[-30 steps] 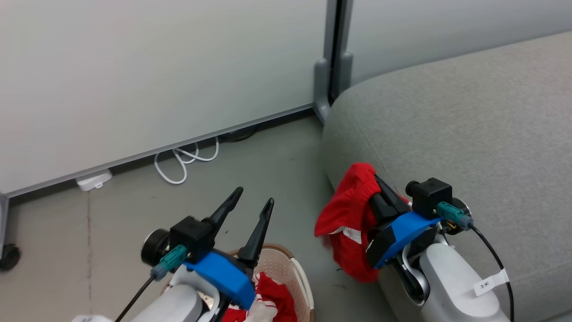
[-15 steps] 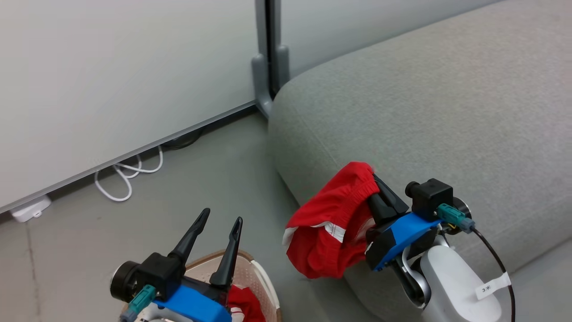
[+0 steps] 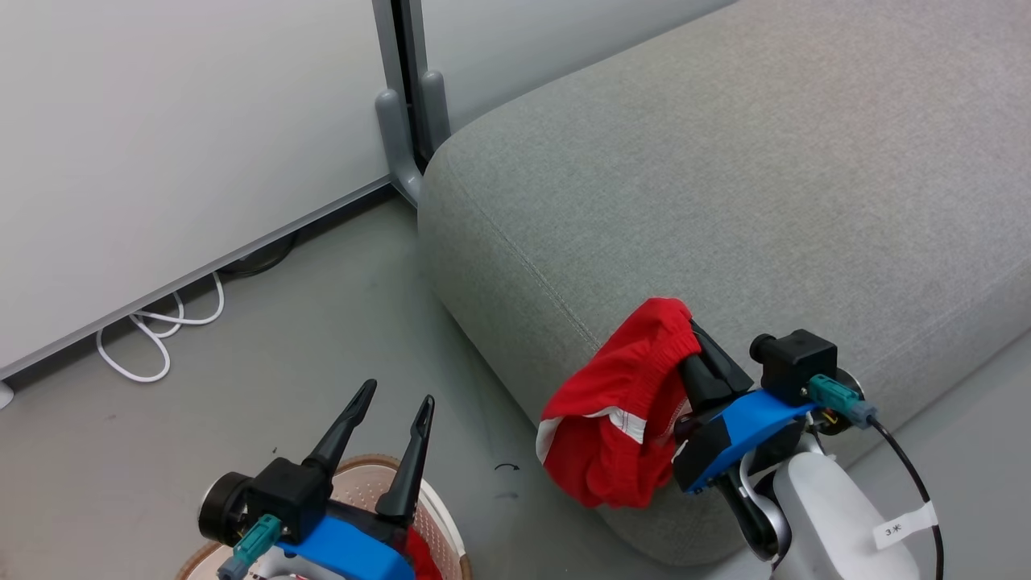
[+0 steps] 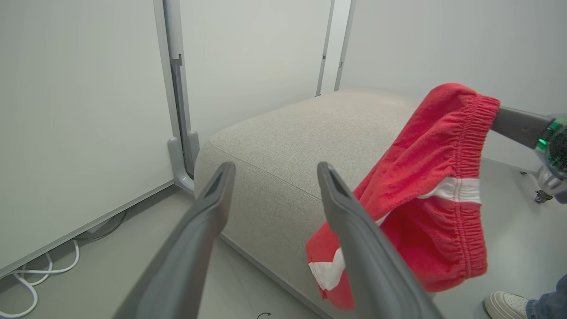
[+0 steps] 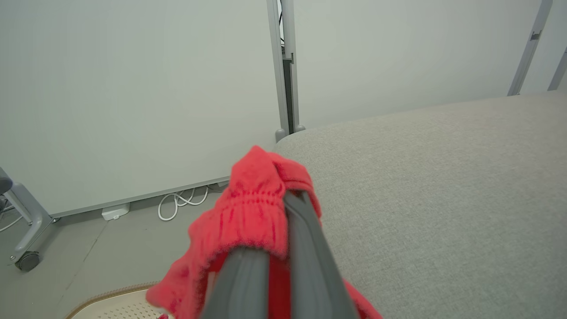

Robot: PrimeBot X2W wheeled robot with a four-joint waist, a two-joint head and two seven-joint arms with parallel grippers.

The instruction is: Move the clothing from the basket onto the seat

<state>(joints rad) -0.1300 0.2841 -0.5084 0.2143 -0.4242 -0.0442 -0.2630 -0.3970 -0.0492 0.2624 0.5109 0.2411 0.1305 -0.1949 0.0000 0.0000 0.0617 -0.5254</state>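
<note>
The right gripper [image 3: 699, 338] is closed on the ribbed elastic waistband of one soft red garment [image 3: 612, 411] with white stripes. The cloth hangs crumpled to the left of it, beside the rounded corner of the grey woven seat [image 3: 725, 177]. The left gripper [image 3: 399, 393] is open and empty, its two dark tapered fingers [image 3: 342, 427] apart. Just under it, the perforated oval basket [image 3: 354, 463] holds a second red piece [image 3: 419, 556].

Bright, even light, soft shadows (wrist views bend edges).
</note>
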